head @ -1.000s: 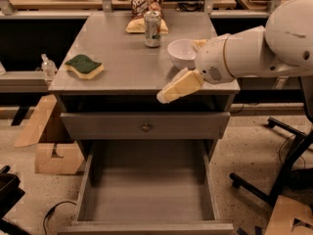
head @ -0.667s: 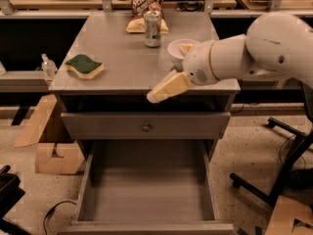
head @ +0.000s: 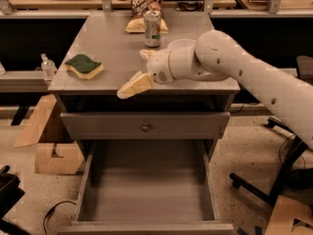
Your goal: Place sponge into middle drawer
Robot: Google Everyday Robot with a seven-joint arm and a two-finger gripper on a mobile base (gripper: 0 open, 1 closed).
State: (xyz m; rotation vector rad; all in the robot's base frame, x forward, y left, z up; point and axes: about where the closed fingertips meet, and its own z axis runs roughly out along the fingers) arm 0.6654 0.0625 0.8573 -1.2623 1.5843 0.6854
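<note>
The sponge (head: 84,65), yellow with a dark green top, lies flat at the left of the grey cabinet top (head: 112,43). My gripper (head: 141,70) hovers over the front middle of the top, to the right of the sponge and apart from it. Its cream fingers (head: 134,86) are spread and hold nothing. The middle drawer (head: 146,192) is pulled out wide below, and its flat grey floor is bare. Above it is a shut drawer front with a small round knob (head: 145,127).
A soda can (head: 152,28) and a chip bag (head: 146,4) stand at the back of the top. A white bowl (head: 178,45) is partly hidden behind my arm. A small bottle (head: 47,65) and cardboard boxes (head: 54,153) are at the left, and a chair base (head: 266,190) at the right.
My arm has swung left along the front of the cabinet top, bringing the gripper closer to the sponge. The sponge and drawer have not moved.
</note>
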